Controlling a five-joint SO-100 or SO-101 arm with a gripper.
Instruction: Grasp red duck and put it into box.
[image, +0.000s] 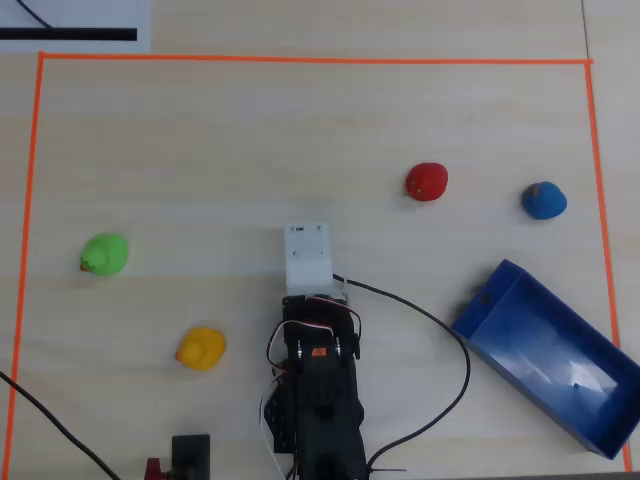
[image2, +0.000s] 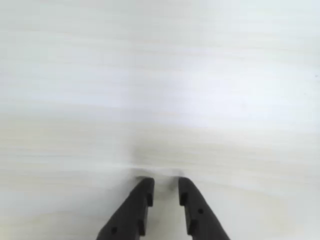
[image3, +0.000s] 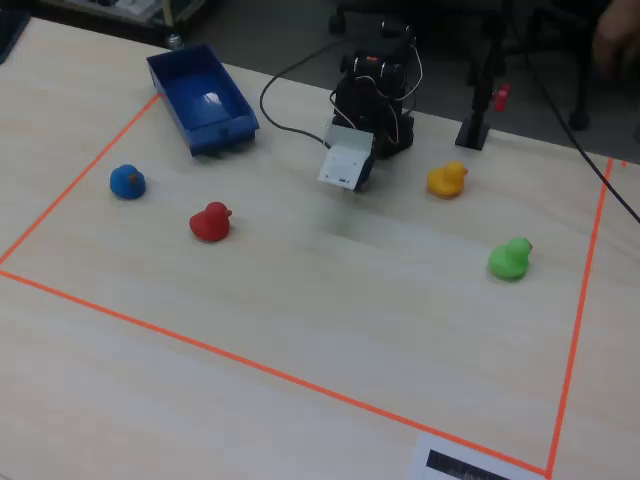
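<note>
The red duck (image: 427, 182) sits on the table right of centre in the overhead view, and at the left in the fixed view (image3: 210, 222). The box (image: 590, 420), a blue open tray, lies empty at the lower right of the overhead view and at the far left in the fixed view (image3: 178, 95). My arm is folded near its base, well short of the duck. In the wrist view my gripper (image2: 165, 183) points at bare table, its black jaws nearly closed with a narrow gap and nothing between them. No duck shows in the wrist view.
A blue duck (image: 544, 200) sits right of the red duck. A yellow duck (image: 201, 348) and a green duck (image: 104, 254) sit at the left. Orange tape (image: 300, 58) frames the work area. A black cable (image: 450, 340) loops between the arm and the box.
</note>
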